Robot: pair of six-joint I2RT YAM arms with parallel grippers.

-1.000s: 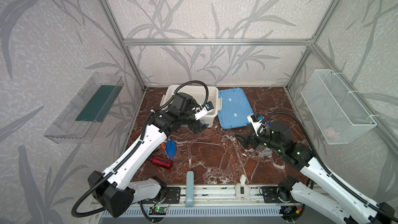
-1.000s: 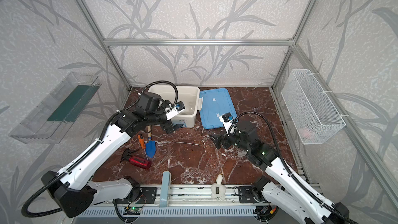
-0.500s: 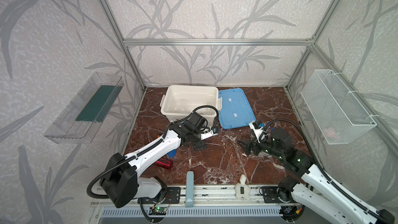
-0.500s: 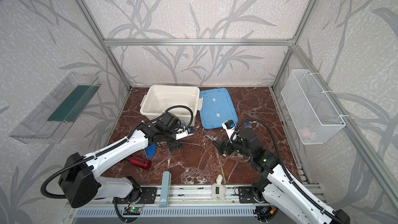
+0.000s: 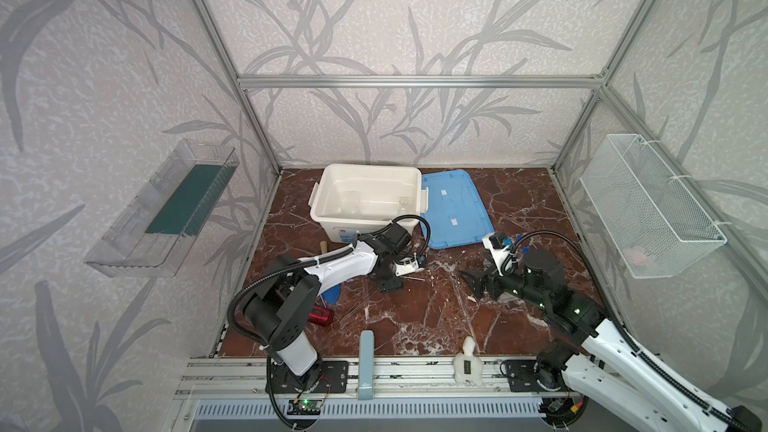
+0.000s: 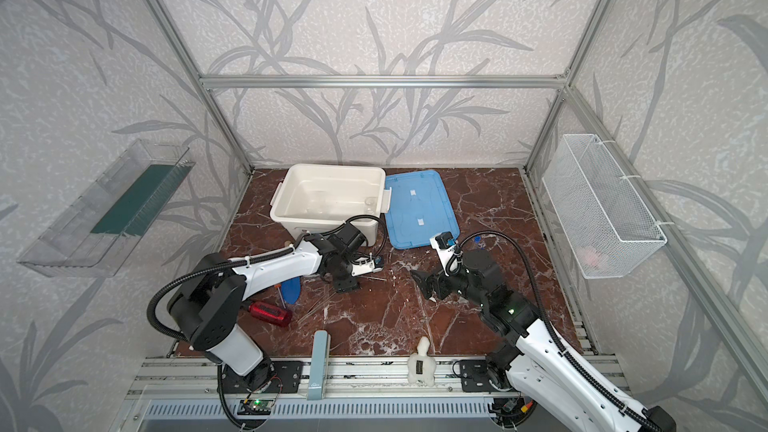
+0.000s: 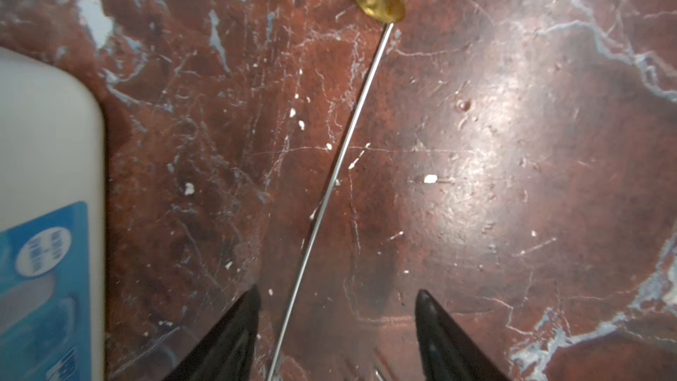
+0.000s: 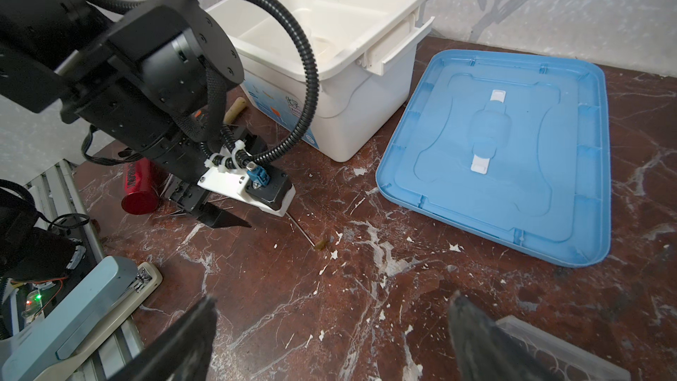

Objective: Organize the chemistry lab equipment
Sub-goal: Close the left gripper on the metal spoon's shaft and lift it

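Whereas a second ago the left gripper [image 7: 337, 293] was up at the front rim of the white plastic storage bin [image 5: 349, 228], it has now dropped to the marble tabletop [image 5: 415, 317] just in front of that bin. It sits astride one thin rod with a small amber disc at its far end [image 7: 362, 104]. Its black fingers [image 7: 234, 331] are apart, one on each side of the rod, and neither touches it yet, so nothing is held. I take that as the start of a pick, with the rod bound for the bin. The right gripper [image 8: 331, 298] has barely shifted. It hangs low over the table, jaws spread wide and empty, with the clear perforated rack [image 8: 557, 350] close by.

The bin stands open, its flat blue plastic lid [image 5: 453, 209] lying beside it. Inside I can make out faint clear glassware [image 5: 347, 201], though not which pieces. The white wire basket [image 5: 648, 209] on the right wall holds something pale pink [image 5: 636, 255], too small to name. The clear wall shelf [image 5: 133, 255] on the left shows a dark green mat [image 5: 187, 197]. More thin rods [image 5: 359, 305] lie loose on the table.
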